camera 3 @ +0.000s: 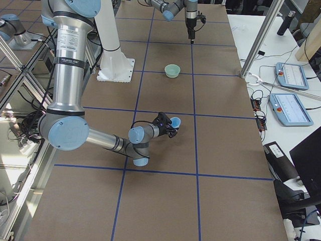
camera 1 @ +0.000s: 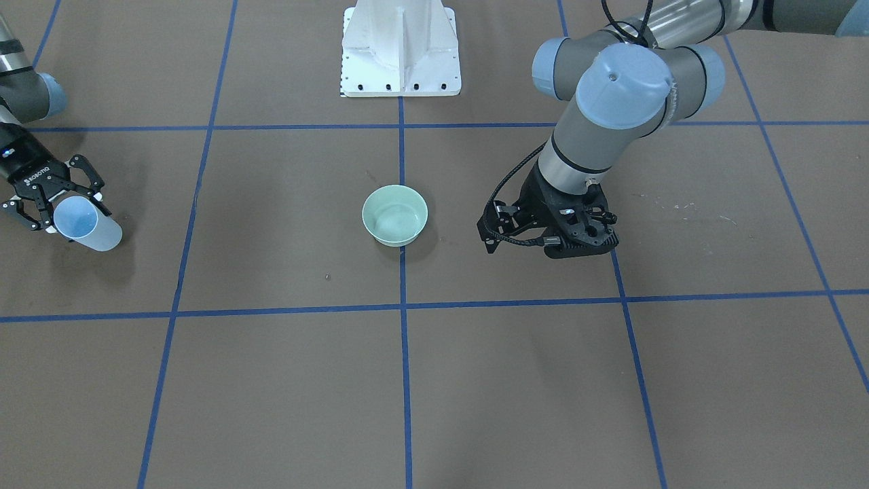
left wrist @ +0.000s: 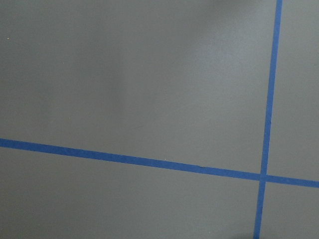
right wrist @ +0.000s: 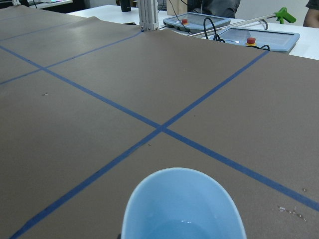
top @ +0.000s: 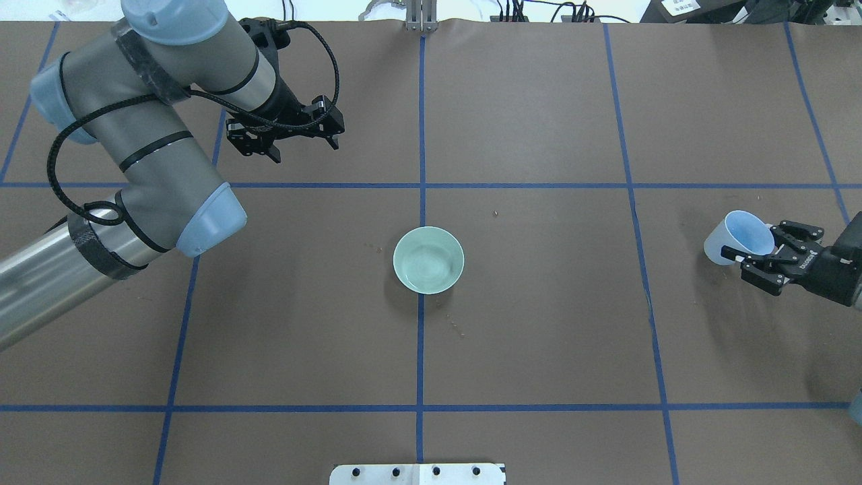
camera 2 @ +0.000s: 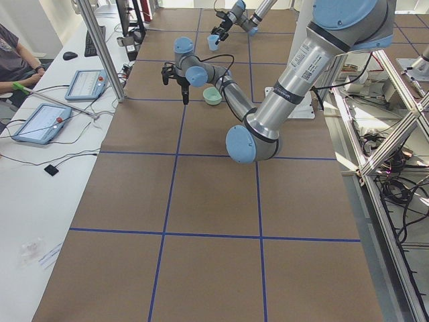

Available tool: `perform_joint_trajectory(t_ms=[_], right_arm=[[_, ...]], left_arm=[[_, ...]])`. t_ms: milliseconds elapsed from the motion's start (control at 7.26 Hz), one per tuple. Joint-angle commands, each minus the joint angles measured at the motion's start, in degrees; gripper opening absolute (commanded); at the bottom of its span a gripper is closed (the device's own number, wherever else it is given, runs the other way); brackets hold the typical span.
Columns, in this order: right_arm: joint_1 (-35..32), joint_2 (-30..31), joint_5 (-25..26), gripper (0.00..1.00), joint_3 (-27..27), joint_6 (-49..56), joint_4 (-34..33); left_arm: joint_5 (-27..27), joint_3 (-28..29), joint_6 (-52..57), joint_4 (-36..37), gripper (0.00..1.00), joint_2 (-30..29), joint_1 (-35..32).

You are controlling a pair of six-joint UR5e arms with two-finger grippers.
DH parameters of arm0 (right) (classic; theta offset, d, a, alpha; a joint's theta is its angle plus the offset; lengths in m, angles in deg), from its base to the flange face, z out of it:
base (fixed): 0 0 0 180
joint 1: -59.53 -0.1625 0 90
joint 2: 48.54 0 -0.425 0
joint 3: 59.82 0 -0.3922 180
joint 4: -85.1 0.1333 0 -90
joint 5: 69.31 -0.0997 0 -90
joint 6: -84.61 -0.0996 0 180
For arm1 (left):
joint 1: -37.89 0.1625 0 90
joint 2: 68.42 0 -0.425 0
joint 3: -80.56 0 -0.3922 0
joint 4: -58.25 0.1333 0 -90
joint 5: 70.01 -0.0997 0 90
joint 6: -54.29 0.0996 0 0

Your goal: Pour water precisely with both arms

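Observation:
A pale green bowl [top: 429, 260] stands at the table's middle on a blue tape line, with faint shiny glints of water inside. Far out on the table's right side, my right gripper [top: 754, 242] is shut on a light-blue cup [top: 739, 237], which it holds tipped well over. In the right wrist view the cup [right wrist: 183, 209] fills the bottom edge, with small glints of water [right wrist: 185, 222] at its bottom. My left gripper [top: 305, 149] hangs pointing down over bare table, beyond and to the left of the bowl. It is open and holds nothing. Both arms, left [camera 1: 611, 102] and right [camera 1: 24, 95], are apart from the bowl.
The white bolted pedestal [camera 1: 400, 51] stands behind the bowl on the robot's side. Beyond the far table edge are metal frame posts [camera 3: 261, 40], control tablets [camera 3: 291, 75] and cables. A seated person [camera 2: 13, 57] is at that bench.

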Motion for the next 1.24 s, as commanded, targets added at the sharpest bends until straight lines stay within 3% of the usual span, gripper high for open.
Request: perform_joint_trajectory(t_ms=[0,551,689,827,1102], right_arm=[[0.00,-3.87,0.11,0.22,-4.81,-2.87,-9.52],[1.13,-7.04,2.66,0.20,-21.94,-2.27,-35.53],[3.66,-9.40,5.27,0.22,-27.56,-2.53,-45.69],[10.65,-9.68,13.74,0.19,-32.75,-2.45,-52.84],[25.58,-17.11,32.44,0.18,-34.38,-2.45,-65.75]], left_arm=[[0.16,-2.36,4.52,0.03,1.00,4.05,-1.44],[0.08,-1.68,12.72,0.03,1.00,7.59,-4.68],[0.16,-0.89,13.78,0.03,1.00,7.86,-5.30],[0.16,-0.10,15.01,0.03,1.00,7.94,-6.01],[0.25,2.09,19.04,-0.06,1.00,9.08,-7.67]])
